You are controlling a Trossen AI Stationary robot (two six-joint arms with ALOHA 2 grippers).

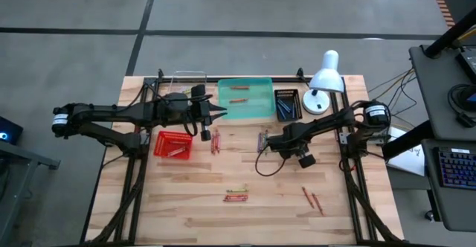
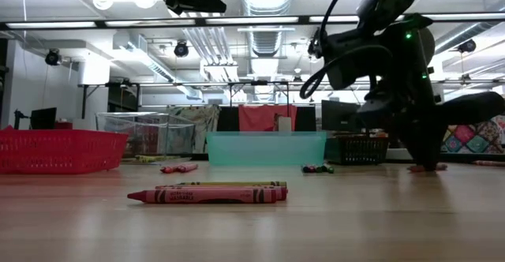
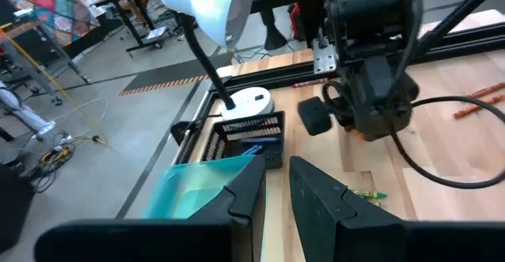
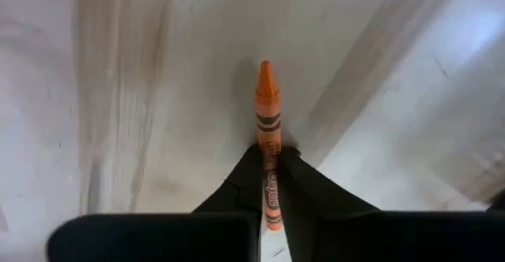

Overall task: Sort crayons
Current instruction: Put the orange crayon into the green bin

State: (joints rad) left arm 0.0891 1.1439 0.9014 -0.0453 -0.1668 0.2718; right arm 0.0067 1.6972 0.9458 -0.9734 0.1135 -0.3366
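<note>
Your right gripper has its fingers pinched shut on an orange crayon, low against the table near the middle, beside a small cluster of crayons. The crayon's tip points out past the fingertips, so the pick looks made but the carry has not begun.

Your left gripper hangs above the table near the teal tray; its fingers stand only a narrow gap apart and hold nothing.

Some sorting is done, by the look of it: a couple of crayons lie in the teal tray, blue ones sit in the small black basket next to it, and some reddish ones are in the red basket.

You still have a fair amount left. Loose crayons remain just beside the red basket, as a small group near the front edge, and as two reddish ones toward the front right. I'd put you around halfway, with the orange one needing its bin next.
</note>
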